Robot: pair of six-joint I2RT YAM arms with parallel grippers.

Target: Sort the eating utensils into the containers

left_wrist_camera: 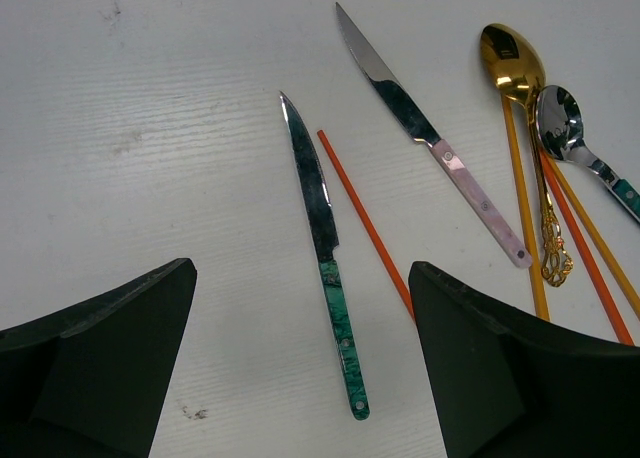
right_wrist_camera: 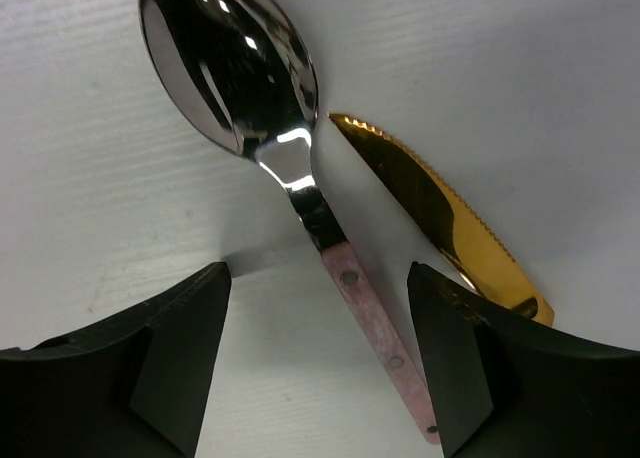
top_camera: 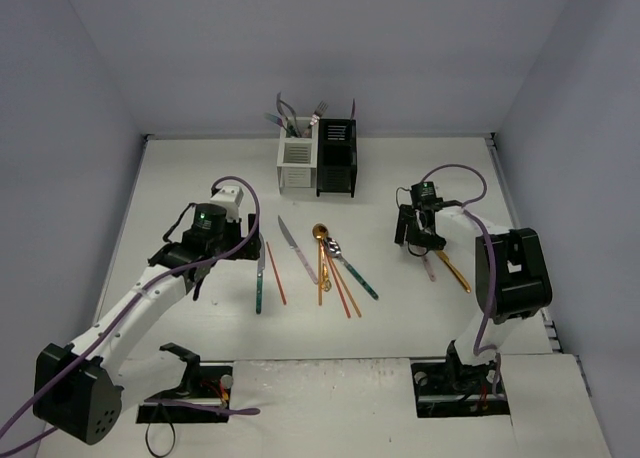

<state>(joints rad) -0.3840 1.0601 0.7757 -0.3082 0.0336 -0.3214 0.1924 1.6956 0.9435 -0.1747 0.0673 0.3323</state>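
Your left gripper [left_wrist_camera: 300,278] is hanging over the left part of the table [top_camera: 200,168] with its jaws standing wide open, gripping nothing. In the wrist view, a teal-handled knife [left_wrist_camera: 335,308] is lying flat between its 2 fingers, blade pointing far. 1 orange-red chopstick [left_wrist_camera: 365,223] is lying just beside it on the right. Further right, a pink-handled knife [left_wrist_camera: 440,143] is resting apart from both. Past that, a gold spoon [left_wrist_camera: 512,63] and a silver spoon with a teal handle [left_wrist_camera: 560,123] are lying with their bowls side by side, among several more chopsticks [left_wrist_camera: 590,278].

Your right gripper [right_wrist_camera: 320,268] is sitting low over the right part of the table with its jaws open. They are straddling the pink handle of a silver spoon [right_wrist_camera: 230,68], which is lying on the table with neither finger touching it. A gold serrated knife [right_wrist_camera: 430,203] is lying just to the right of that spoon, its tip near the spoon's neck.

At the far middle, the white caddy [top_camera: 298,165] and the black caddy [top_camera: 337,158] are standing joined side by side, white on the left. Several silver utensils [top_camera: 290,118] are sticking up out of the white one. A thin dark piece [top_camera: 353,110] is rising from the black one, and you cannot tell what it is.
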